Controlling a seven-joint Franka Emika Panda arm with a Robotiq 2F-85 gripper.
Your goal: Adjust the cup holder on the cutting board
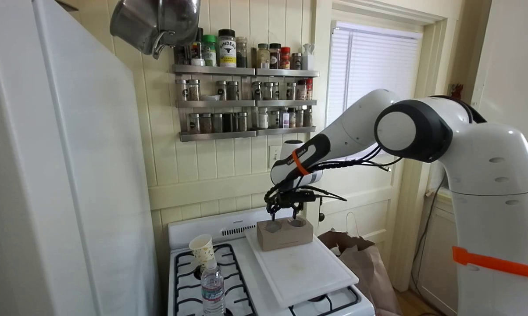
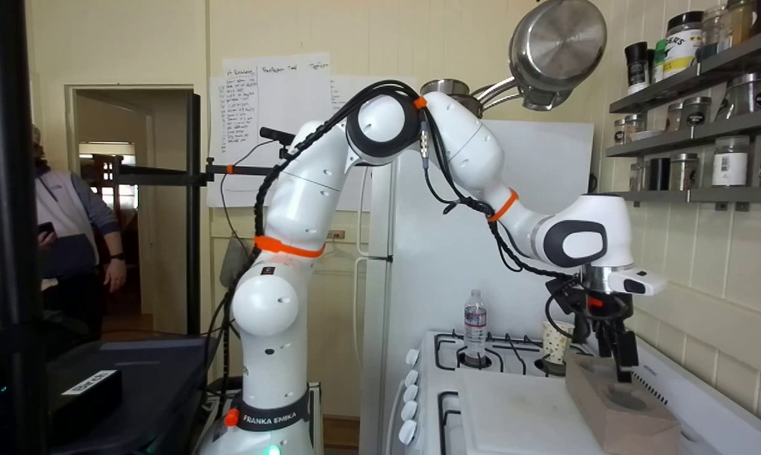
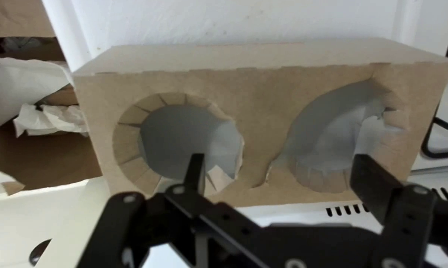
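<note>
The cup holder, a tan cardboard block with two round, torn-edged holes, sits at the wall end of the white cutting board; it shows in both exterior views (image 1: 286, 239) (image 2: 633, 414) and in the wrist view (image 3: 261, 96). The cutting board (image 1: 305, 267) (image 2: 519, 404) (image 3: 239, 18) lies flat on the stove. My gripper (image 1: 284, 217) (image 2: 614, 368) (image 3: 280, 162) points down at the holder's top, fingers spread wide with nothing between the tips. One finger is over or in each hole; I cannot tell how deep the tips are or whether they touch the cardboard.
A water bottle (image 1: 213, 289) (image 2: 475, 322) and a patterned paper cup (image 1: 201, 248) (image 2: 554, 344) stand on the stove grates beside the board. The stove's back panel (image 1: 215, 228) rises behind the holder. A brown paper bag (image 1: 365, 259) (image 3: 41, 156) stands beside the stove. Spice shelves (image 1: 246, 103) hang above.
</note>
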